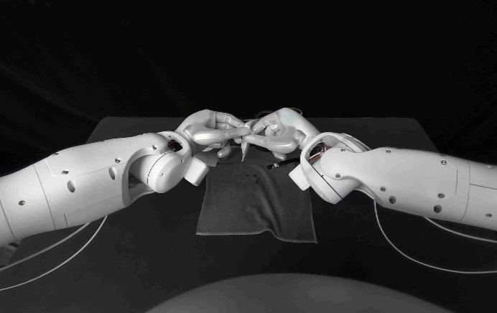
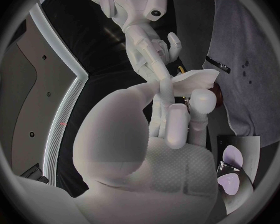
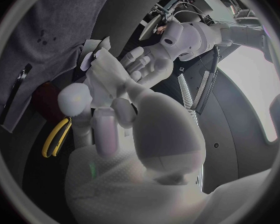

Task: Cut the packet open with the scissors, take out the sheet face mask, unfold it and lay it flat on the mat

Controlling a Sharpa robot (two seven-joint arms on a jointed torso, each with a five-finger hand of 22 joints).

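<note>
Both hands meet above the far end of the grey mat point(image 1: 259, 205). Between them is the white sheet mask point(image 1: 246, 141), still folded small. My left hand point(image 1: 212, 130) pinches one side of the mask point(image 2: 196, 79), and my right hand point(image 1: 281, 131) grips the other side point(image 3: 93, 59). The opened packet point(image 2: 236, 159), with a purple print, lies on the table beside the mat, next to my left wrist point(image 1: 204, 159). The scissors point(image 3: 56, 134), with yellow handles, lie on the table under my right hand point(image 1: 278, 164).
A thin dark strip point(image 2: 217, 64) lies at the mat's far edge. A few small dark spots point(image 3: 47, 35) mark the mat point(image 3: 34, 15) near there. The black table point(image 1: 124, 248) runs round the mat on all sides.
</note>
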